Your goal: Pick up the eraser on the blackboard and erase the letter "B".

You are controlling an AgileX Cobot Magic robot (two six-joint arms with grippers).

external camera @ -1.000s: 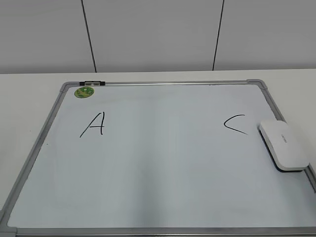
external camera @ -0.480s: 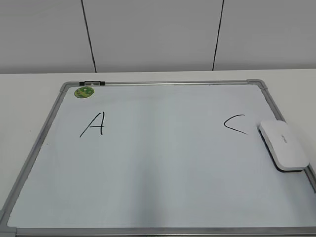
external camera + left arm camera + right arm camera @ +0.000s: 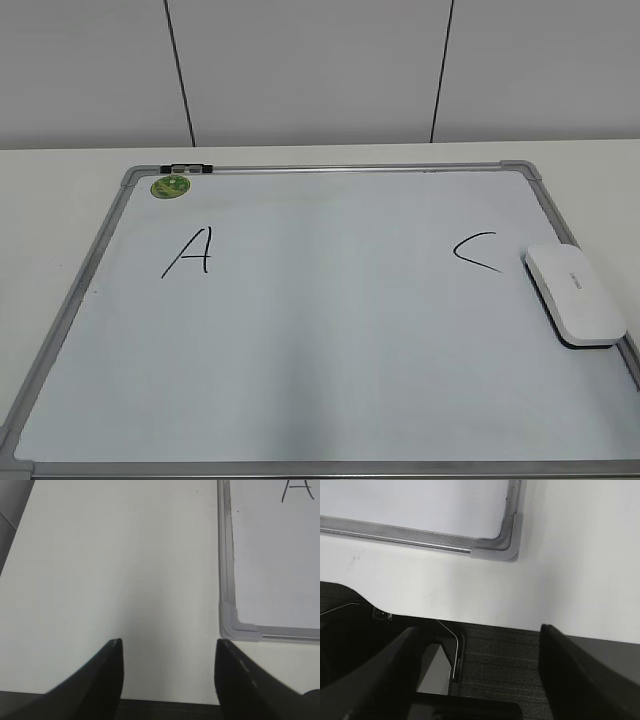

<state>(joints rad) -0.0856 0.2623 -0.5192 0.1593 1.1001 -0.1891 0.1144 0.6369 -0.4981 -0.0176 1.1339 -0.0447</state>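
Nearest the camera, both sets of fingers hang spread wide and hold nothing: the left gripper point(image 3: 167, 672) over bare desk point(image 3: 110, 570) just outside a near corner of the whiteboard point(image 3: 330, 330), the right gripper point(image 3: 475, 670) past the desk's edge by the other near corner. Neither shows in the exterior view, so both are well apart from the work.

On the whiteboard no letter "B" is visible; the stretch between the "A" point(image 3: 190, 252) and the "C" point(image 3: 478, 252) reads blank, so the erasing looks done. The risk is a needless further pass that smears either neighbour.

The eraser point(image 3: 575, 295) lies flat at the whiteboard's right side, just beside the "C" and overlapping the frame; a careless reach could nudge it onto the "C" or off the frame.

Farthest, a green magnet point(image 3: 171, 186) sits at the whiteboard's far left corner.
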